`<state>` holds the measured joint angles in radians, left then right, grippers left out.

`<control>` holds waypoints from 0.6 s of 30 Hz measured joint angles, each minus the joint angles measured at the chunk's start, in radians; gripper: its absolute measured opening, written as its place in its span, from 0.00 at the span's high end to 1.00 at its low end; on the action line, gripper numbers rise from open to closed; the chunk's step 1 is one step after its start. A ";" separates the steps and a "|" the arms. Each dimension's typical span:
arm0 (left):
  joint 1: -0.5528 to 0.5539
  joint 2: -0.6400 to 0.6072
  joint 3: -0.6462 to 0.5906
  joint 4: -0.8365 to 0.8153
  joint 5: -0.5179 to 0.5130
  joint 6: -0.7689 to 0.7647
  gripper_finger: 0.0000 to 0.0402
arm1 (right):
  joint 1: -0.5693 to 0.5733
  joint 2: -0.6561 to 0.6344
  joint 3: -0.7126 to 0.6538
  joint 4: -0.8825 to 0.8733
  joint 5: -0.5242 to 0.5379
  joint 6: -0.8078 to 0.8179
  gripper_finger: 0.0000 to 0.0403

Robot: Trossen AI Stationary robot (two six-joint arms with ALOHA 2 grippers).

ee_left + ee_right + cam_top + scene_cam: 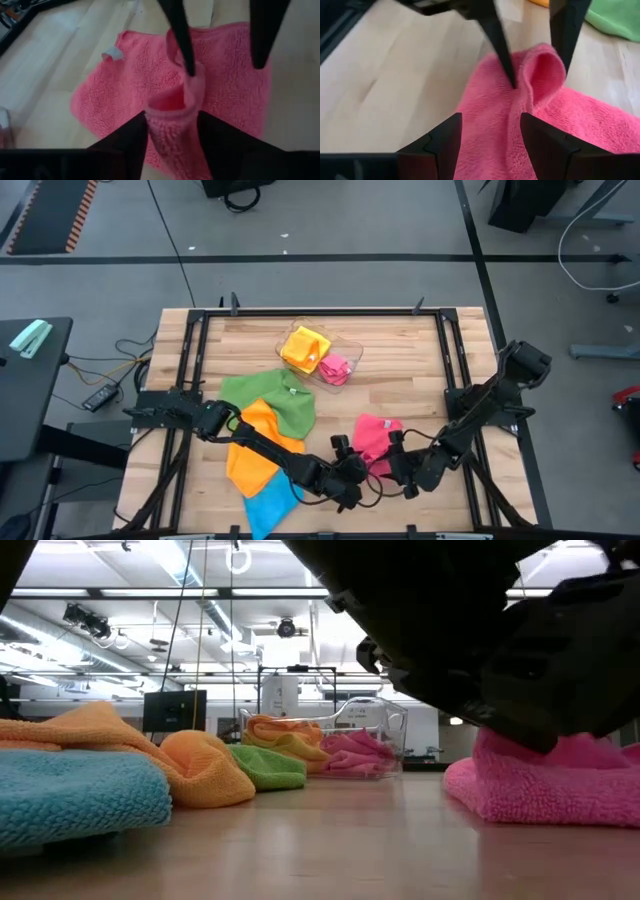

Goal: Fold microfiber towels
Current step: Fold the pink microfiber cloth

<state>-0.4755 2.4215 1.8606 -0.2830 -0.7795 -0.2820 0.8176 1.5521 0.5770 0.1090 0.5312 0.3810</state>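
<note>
Pink towel (pixel 374 438) lying on the counter (pixel 400 370) toward its near right part, with a raised ridge of pile pinched up along one edge. Left gripper (pixel 172 132) down at that ridge, jaws apart with the pink fold standing between them; whether pressing on it or merely flanking it cannot be told. Right gripper (pixel 490 135) facing it from the other side, jaws likewise apart about the same hump of cloth, both pairs of dark fingers nearly meeting over the towel. Bare wood open on the right half and around the far edge of the counter, inside the black frame. Crowded on the left: orange towel overlapping a green towel, with a blue towel (pixel 268 508) reaching the near edge and partly cut off there. Clear plastic tray (pixel 345 347) near the far middle, holding a yellow towel (pixel 304 348) and another pink cloth (pixel 337 368). In the high view, both grippers bunched together so fingertips are hard to separate; in the low view, dark arm bodies fill the upper right and hide the contact. White tag (pixel 113 53) showing at one pink corner.
</note>
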 joint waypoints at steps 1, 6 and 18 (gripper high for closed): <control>0.000 0.000 0.000 -0.002 -0.002 0.006 0.53 | -0.007 0.001 0.000 -0.001 0.000 0.008 0.48; 0.006 0.000 0.000 -0.003 -0.013 0.075 0.39 | -0.024 -0.002 0.000 -0.004 0.000 0.041 0.48; 0.053 0.000 0.000 0.000 -0.162 0.338 0.41 | -0.026 -0.002 0.006 -0.034 -0.004 0.054 0.48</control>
<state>-0.4229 2.4218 1.8603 -0.2827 -0.9416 0.0558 0.7921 1.5501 0.5826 0.0751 0.5270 0.4351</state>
